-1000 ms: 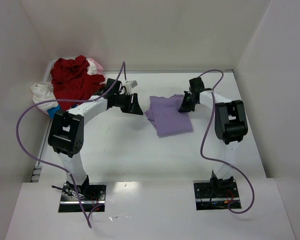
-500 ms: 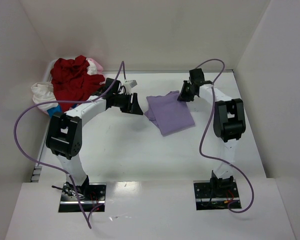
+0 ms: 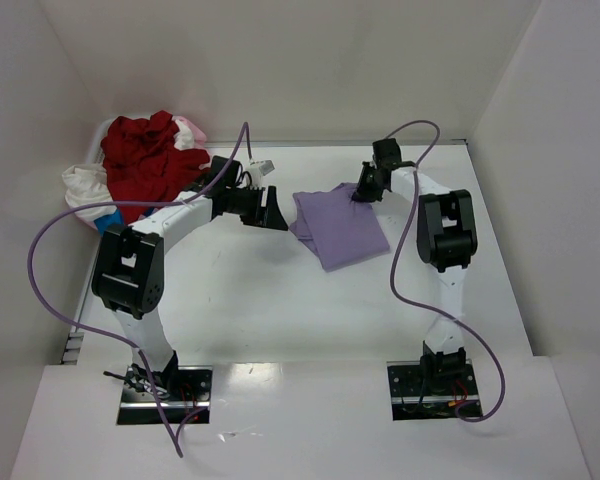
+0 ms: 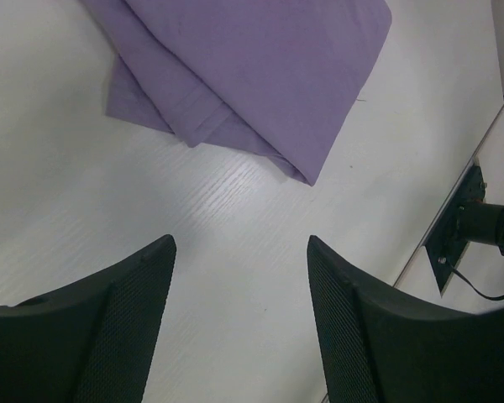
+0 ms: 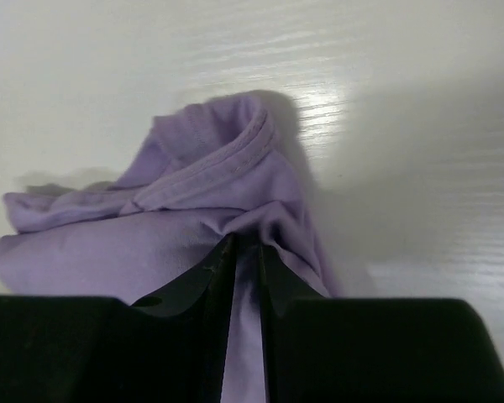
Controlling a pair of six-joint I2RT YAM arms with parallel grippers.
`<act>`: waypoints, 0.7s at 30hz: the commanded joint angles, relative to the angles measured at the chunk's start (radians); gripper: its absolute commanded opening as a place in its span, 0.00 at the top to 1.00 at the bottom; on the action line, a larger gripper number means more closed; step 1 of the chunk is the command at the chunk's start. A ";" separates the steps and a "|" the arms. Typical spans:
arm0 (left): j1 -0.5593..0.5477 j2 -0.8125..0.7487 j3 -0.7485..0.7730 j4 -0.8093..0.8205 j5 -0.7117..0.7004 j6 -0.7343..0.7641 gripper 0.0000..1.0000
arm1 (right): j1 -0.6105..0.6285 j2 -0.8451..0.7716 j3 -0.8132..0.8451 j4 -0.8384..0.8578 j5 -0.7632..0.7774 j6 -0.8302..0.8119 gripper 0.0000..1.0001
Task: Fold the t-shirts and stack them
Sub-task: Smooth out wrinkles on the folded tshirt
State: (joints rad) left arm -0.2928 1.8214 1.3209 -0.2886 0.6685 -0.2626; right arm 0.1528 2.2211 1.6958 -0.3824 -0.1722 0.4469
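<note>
The lavender-purple t-shirt point(image 3: 342, 229) lies folded on the white table mid-back; it also shows in the left wrist view point(image 4: 252, 75) and the right wrist view point(image 5: 193, 210). My right gripper point(image 3: 363, 190) is shut on the shirt's far right corner, a pinch of cloth between its fingers point(image 5: 246, 252). My left gripper point(image 3: 276, 212) is open and empty just left of the shirt, above bare table point(image 4: 239, 243). The red t-shirt point(image 3: 145, 155), the white one point(image 3: 82, 185) and the pale pink one point(image 3: 189, 130) lie heaped at the far left.
White walls point(image 3: 540, 150) close in the back and both sides. A blue object point(image 3: 105, 222) peeks from under the heap. Purple cables point(image 3: 50, 270) loop beside both arms. The right arm's base plate point(image 4: 462, 227) shows at the left wrist view's right edge.
My right gripper has moved toward the back and slightly left with the shirt's corner, dragging the cloth and turning it a little. The left gripper has barely moved.
</note>
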 commanded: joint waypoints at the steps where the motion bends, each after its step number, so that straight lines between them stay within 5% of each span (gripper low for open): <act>1: 0.001 -0.043 -0.002 0.011 0.031 0.020 0.27 | -0.002 0.020 0.018 0.020 0.017 -0.014 0.78; 9: 0.001 -0.043 -0.002 -0.020 0.031 0.034 0.03 | -0.002 0.049 0.064 0.021 0.016 -0.014 0.78; 13: 0.001 -0.095 0.000 -0.044 -0.003 0.056 0.01 | -0.002 0.039 0.120 -0.016 0.016 -0.026 0.78; 16: 0.001 -0.151 -0.025 -0.020 -0.072 0.033 0.01 | -0.002 -0.033 0.139 -0.029 0.040 -0.027 0.72; 21: -0.022 -0.256 -0.084 0.035 -0.213 -0.016 0.01 | -0.002 -0.224 0.032 0.008 0.066 -0.036 0.48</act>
State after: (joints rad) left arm -0.2981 1.6489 1.2636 -0.3187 0.5476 -0.2485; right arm 0.1509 2.1742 1.7493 -0.4042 -0.1379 0.4278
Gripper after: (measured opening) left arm 0.990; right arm 0.499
